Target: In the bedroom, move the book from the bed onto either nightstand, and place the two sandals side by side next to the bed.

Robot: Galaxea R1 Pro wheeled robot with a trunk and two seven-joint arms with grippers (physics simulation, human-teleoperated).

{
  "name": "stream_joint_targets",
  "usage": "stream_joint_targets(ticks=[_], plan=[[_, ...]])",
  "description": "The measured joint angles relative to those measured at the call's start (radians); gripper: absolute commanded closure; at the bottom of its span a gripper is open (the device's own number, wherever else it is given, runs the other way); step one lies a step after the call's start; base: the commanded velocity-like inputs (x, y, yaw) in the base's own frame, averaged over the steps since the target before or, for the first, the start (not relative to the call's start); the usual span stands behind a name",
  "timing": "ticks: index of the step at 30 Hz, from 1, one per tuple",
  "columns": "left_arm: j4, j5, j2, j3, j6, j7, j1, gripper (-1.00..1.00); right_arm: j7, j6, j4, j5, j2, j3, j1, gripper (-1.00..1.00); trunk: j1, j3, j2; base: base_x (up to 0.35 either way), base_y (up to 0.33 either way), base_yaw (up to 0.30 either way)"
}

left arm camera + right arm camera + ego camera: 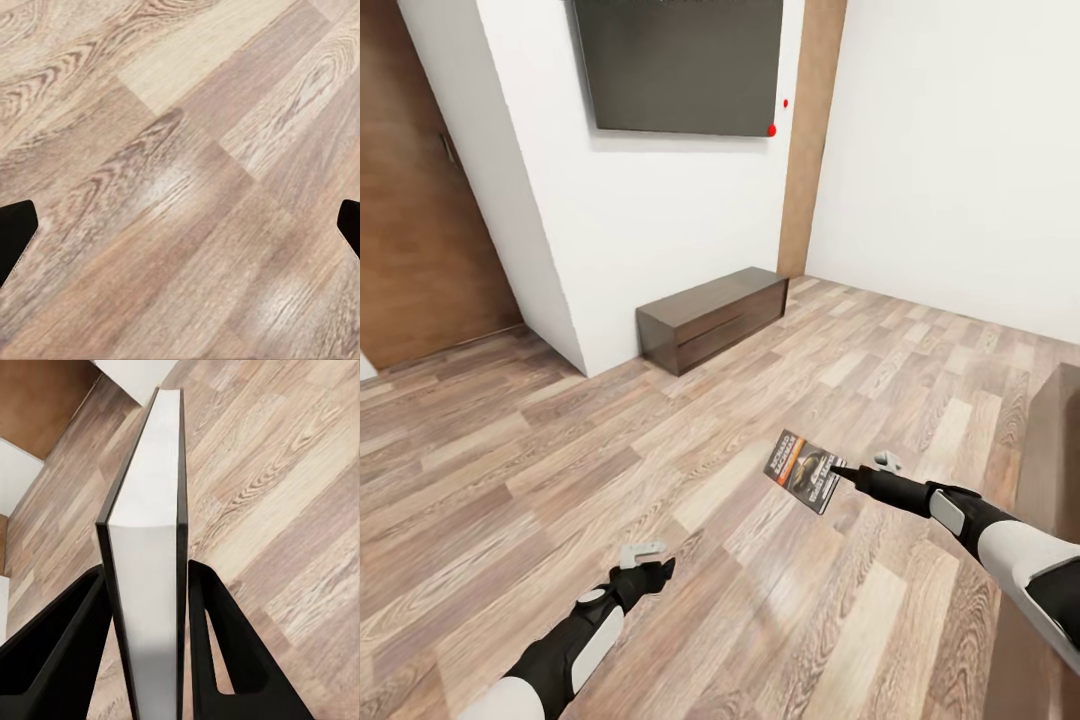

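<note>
Domestic interior, a room in a home, is being indicated by: wood-plank floor [560, 470] being shown under both arms; white walls [660, 220]; a dark wall-mounted screen [680, 65]; a low dark wooden bench [712, 317] being seen ahead against the wall; a brown wooden door [415, 200].

My head view cuts off the door [410, 180] at left and the wall panel [680, 60] at top; the book [806, 471] title is too small to read.
</note>
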Motion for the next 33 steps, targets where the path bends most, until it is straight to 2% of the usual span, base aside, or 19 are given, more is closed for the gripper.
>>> stream_joint_targets(ticks=[10, 16, 18, 20, 25, 33], plan=[[0.009, 0.002, -0.001, -0.001, 0.002, 0.000, 0.000, -1.00, 0.001, 0.000, 0.000, 0.001, -0.001, 0.001, 0.001, 1.00, 0.000, 0.012, 0.000, 0.325, 0.000, 0.000], [0.149, 0.000, -0.011, 0.001, -0.024, -0.001, 0.000, -1.00, 0.001, 0.000, 0.000, 0.001, -0.001, 0.003, 0.001, 1.00, 0.000, 0.019, 0.000, 0.333, 0.000, 0.000], [0.236, 0.001, -0.016, 0.002, -0.071, -0.002, 0.005, -1.00, 0.000, -0.001, 0.001, 0.001, 0.000, 0.003, 0.000, 1.00, 0.000, 0.022, 0.000, 0.333, 0.000, -0.012], [0.269, 0.001, -0.017, 0.002, -0.108, -0.006, 0.008, -1.00, 0.000, -0.001, 0.001, 0.001, 0.000, 0.005, 0.000, 1.00, 0.000, 0.025, 0.000, 0.333, 0.025, -0.074], [0.303, 0.001, -0.018, 0.002, -0.151, -0.009, 0.012, -1.00, 0.000, -0.002, 0.001, 0.002, 0.000, 0.006, 0.003, 1.00, 0.000, 0.033, 0.000, 0.331, 0.088, -0.158], [0.311, 0.001, -0.034, 0.002, -0.159, -0.009, 0.012, -1.00, 0.001, -0.002, 0.000, 0.002, 0.000, 0.007, 0.009, 1.00, 0.000, 0.043, 0.000, 0.314, 0.167, -0.215]])
